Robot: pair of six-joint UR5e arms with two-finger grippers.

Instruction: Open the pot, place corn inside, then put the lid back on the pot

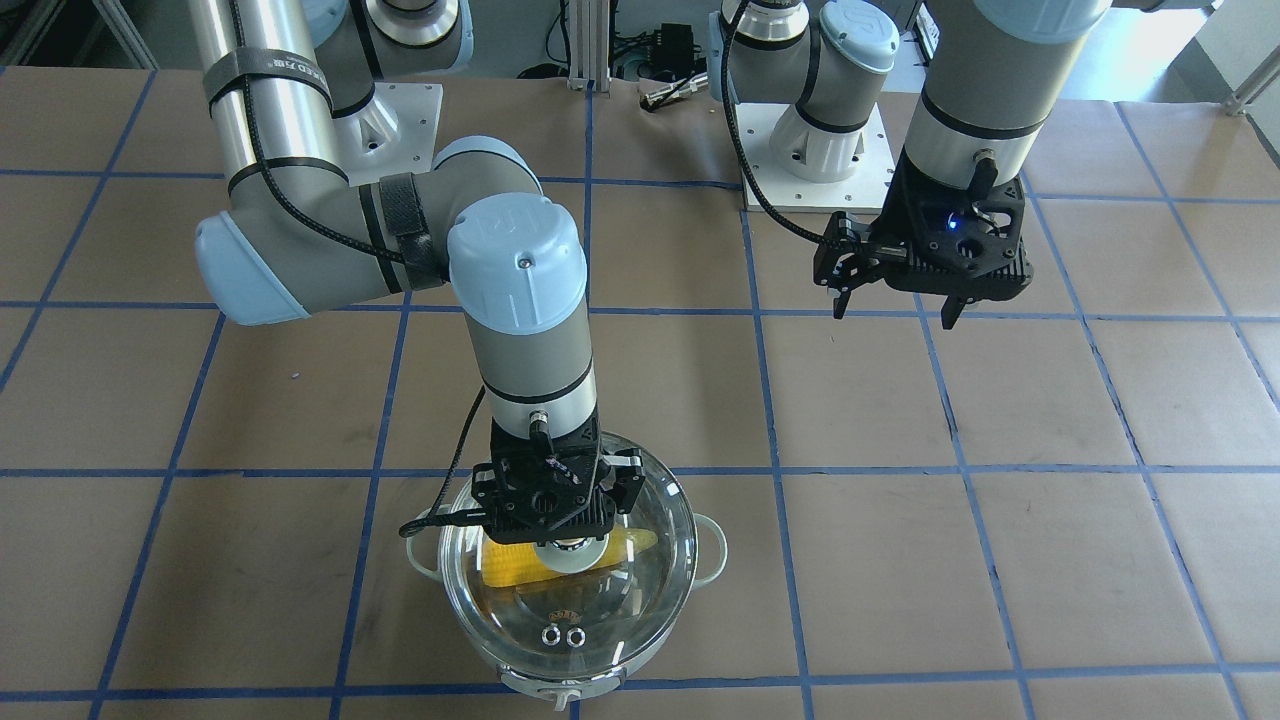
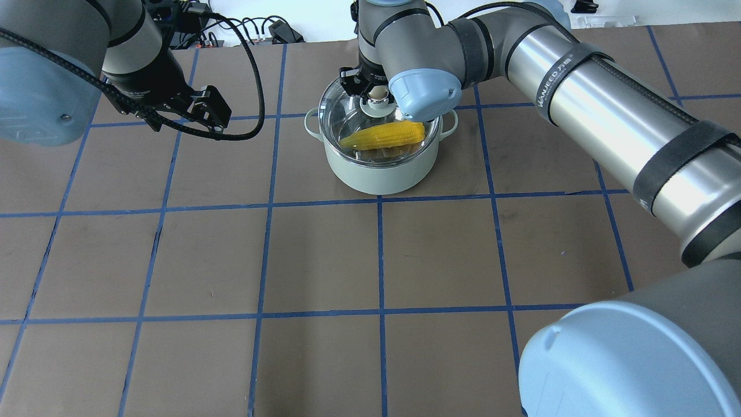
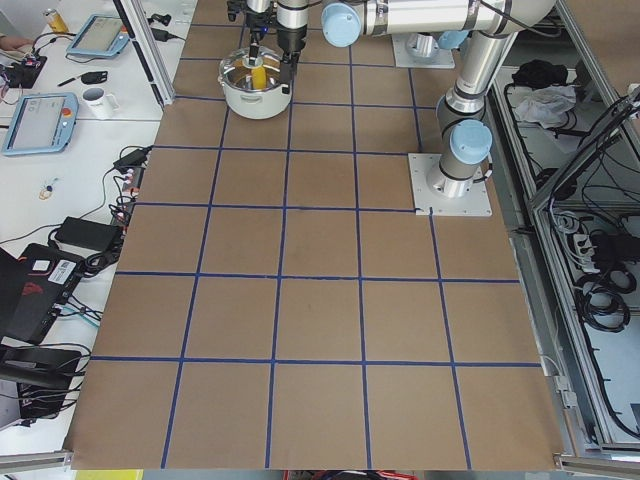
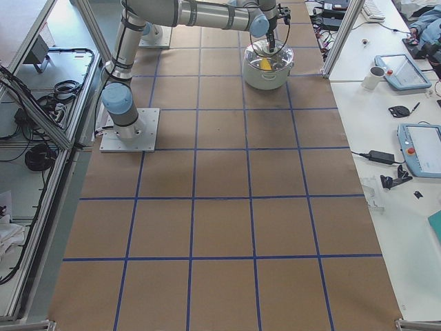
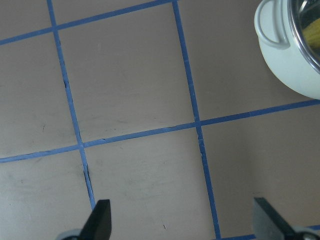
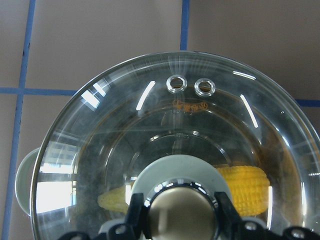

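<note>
The mint-green pot [image 2: 376, 174] stands on the table with the yellow corn [image 2: 385, 136] lying inside it. The clear glass lid [image 1: 570, 620] covers the pot's mouth. My right gripper [image 1: 568, 545] reaches down from above and is shut on the lid's cream-and-chrome knob. In the right wrist view its fingers [image 6: 136, 212] flank the knob, with the lid [image 6: 200, 125] and the corn [image 6: 245, 187] below. My left gripper [image 1: 893, 317] is open and empty, raised over bare table well to the side of the pot. The left wrist view shows its gripper [image 5: 182, 220] and the pot's handle [image 5: 270, 30].
The table is brown paper with a blue tape grid. The arm bases [image 1: 820, 150] stand at the robot's side. Beyond the table's far edge are tablets and a mug [image 3: 98, 100] on a white bench.
</note>
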